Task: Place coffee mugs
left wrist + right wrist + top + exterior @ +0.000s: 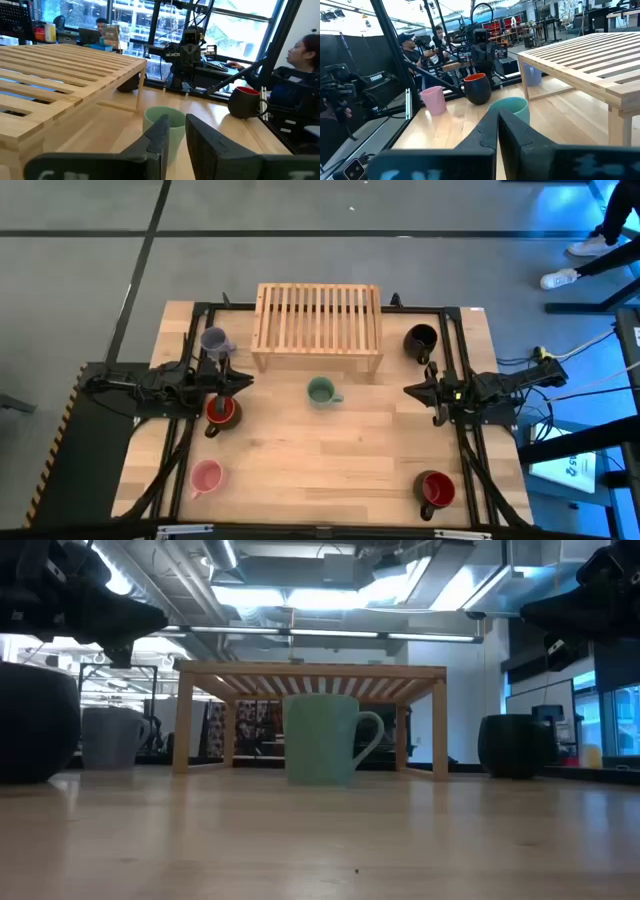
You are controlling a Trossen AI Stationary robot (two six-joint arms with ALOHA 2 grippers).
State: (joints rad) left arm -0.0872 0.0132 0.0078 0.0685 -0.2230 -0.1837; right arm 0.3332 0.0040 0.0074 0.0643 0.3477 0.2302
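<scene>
Six mugs stand on the wooden worktop, none of them held. Along the left side, from far to near: the lavender-grey mug beside the left end of the slatted wooden rack; the dark mug with the orange-red inside below it; the pink mug near the front edge.

The left pincer hangs above the worktop between the lavender-grey mug and the orange-red-lined mug, pointing toward the centre. Its fingers stand slightly apart with a narrow gap between them, and nothing is in the gap.

At the centre, the green mug stands upright just in front of the rack, its handle toward the right arm. It is apart from both pincers.

The right pincer hovers to the right of the green mug, pointing at it, with its fingers pressed together and empty. The all-black mug sits at the far right, beside the right end of the rack. The dark mug with the red inside stands near the front right corner.

Beyond the worktop, people are seated at desks in the room.
</scene>
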